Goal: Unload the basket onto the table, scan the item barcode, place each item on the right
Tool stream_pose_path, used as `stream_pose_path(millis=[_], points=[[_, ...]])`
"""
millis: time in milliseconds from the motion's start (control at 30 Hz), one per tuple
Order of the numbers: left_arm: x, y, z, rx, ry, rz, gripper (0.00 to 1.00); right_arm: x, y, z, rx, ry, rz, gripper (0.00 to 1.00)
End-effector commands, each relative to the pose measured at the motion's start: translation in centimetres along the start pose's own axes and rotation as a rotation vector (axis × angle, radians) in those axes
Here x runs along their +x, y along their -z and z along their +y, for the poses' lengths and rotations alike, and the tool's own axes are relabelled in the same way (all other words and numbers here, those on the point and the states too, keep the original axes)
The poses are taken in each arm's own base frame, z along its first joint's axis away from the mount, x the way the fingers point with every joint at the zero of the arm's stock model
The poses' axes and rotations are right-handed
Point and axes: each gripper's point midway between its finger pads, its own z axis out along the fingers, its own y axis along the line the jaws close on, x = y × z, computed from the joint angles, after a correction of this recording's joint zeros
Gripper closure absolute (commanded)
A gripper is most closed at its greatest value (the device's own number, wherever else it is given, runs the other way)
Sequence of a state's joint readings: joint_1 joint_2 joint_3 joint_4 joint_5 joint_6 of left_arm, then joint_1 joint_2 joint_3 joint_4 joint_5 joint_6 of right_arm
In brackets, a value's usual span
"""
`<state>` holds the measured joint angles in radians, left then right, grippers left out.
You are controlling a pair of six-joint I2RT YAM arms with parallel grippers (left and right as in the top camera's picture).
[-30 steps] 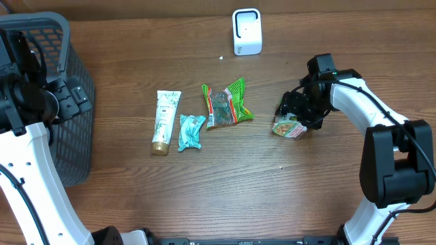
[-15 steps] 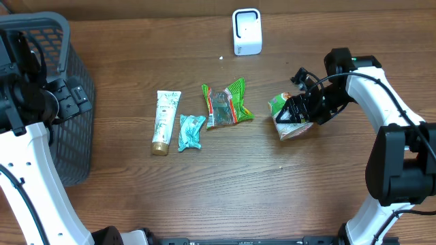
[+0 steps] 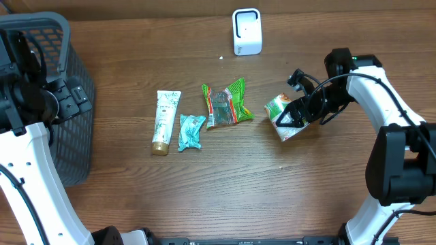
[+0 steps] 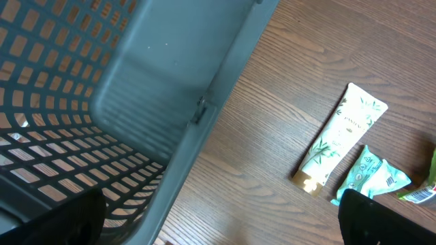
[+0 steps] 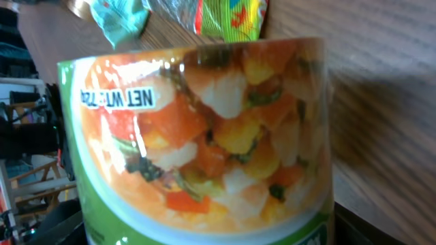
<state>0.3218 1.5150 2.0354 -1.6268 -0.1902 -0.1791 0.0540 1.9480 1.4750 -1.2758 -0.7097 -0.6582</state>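
Clearly, the right fingers (image 3: 300,109) are closed around the vegetable can (image 3: 279,107) and grip it by its sides. The can is tilted, at the right part of the tabletop (image 3: 225,184), near the green snack packet (image 3: 228,102) and well apart from the white scanner (image 3: 246,30), which stands at the far edge. From the right wrist camera the can's label fills the view, with a picture of mixed vegetables and the words "NET WT" upside down. Whether the can touches the wood, one cannot tell. The dark grey basket (image 3: 75,75) stands at the left edge, and the part of its inside that the left wrist camera sees is only lattice wall and floor. The left fingers (image 4: 385,218) are spread wide above the basket, holding nothing. Between the basket and the snack packet lie a white tube (image 3: 165,121) and a teal sachet (image 3: 191,131), just beside each other.
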Motion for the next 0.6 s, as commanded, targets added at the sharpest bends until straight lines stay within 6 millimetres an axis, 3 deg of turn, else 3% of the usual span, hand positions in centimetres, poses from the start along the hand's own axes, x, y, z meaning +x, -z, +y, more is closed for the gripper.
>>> stream_pose_path(millis=[0, 300, 400, 567], points=[[0.0, -0.1, 0.1, 0.002, -0.015, 0.002, 0.0, -2.4, 3.3, 0.9, -0.033, 0.093, -0.13, 0.22], [0.0, -0.1, 0.1, 0.002, -0.015, 0.001, 0.0, -2.3, 9.6, 1.0, -0.185, 0.133, -0.394, 0.18], [0.0, -0.1, 0.1, 0.002, -0.015, 0.001, 0.0, -1.7, 10.8, 0.7, -0.198, 0.101, -0.426, 0.18], [0.0, -0.1, 0.1, 0.002, -0.015, 0.001, 0.0, -1.5, 10.8, 0.6, -0.198, 0.091, -0.423, 0.19]])
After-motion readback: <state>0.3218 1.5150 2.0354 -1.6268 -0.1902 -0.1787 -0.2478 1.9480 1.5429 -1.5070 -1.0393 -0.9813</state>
